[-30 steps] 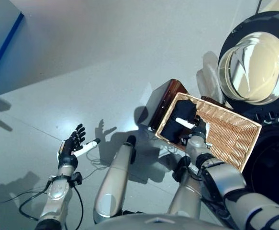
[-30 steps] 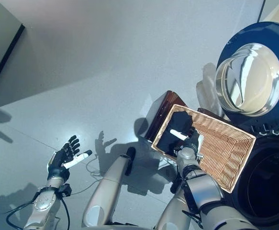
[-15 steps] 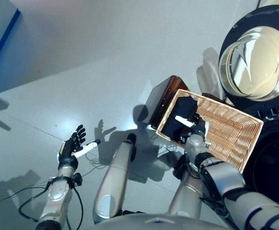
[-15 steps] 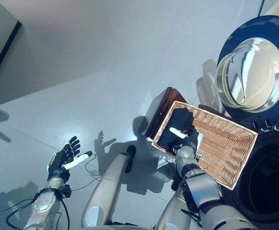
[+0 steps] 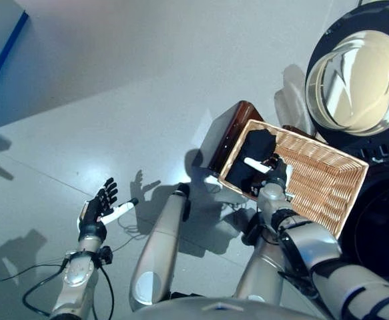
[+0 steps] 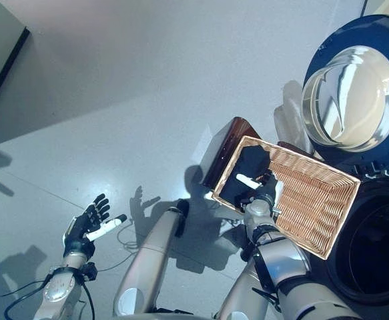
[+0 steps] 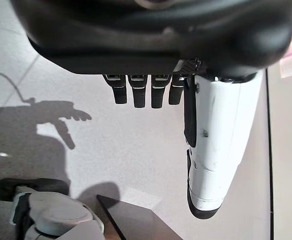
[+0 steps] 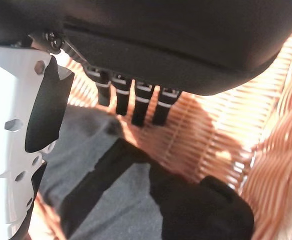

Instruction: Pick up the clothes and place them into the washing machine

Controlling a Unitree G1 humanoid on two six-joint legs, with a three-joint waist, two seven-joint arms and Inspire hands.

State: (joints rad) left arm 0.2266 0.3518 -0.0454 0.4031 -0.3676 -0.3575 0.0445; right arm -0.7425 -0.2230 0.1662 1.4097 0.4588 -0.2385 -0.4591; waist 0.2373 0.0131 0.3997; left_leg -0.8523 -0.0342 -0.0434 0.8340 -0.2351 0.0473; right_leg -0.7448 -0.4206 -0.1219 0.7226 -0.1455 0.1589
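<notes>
Dark clothes (image 5: 253, 155) lie at the near left end of the shallow wicker basket (image 5: 324, 183), which rests on a low dark brown box (image 5: 229, 130) beside the washing machine. My right hand (image 5: 274, 175) is at the basket's near rim, over the dark clothes. Its fingers (image 8: 135, 102) are straight above the cloth (image 8: 115, 200) and the wicker (image 8: 226, 135), and its white thumb (image 8: 10, 135) stands apart. My left hand (image 5: 101, 207) is open and empty over the floor at the lower left, and it also shows in the left wrist view (image 7: 140, 90).
The washing machine's round door (image 5: 357, 77) stands open at the upper right. The dark drum opening (image 5: 384, 227) lies just right of the basket. A pale object (image 5: 289, 100) stands between the box and the machine. Grey floor spreads to the left.
The whole view has shifted slightly upward. My left hand has sunk a little. My right hand stays over the dark clothes at the basket's near rim.
</notes>
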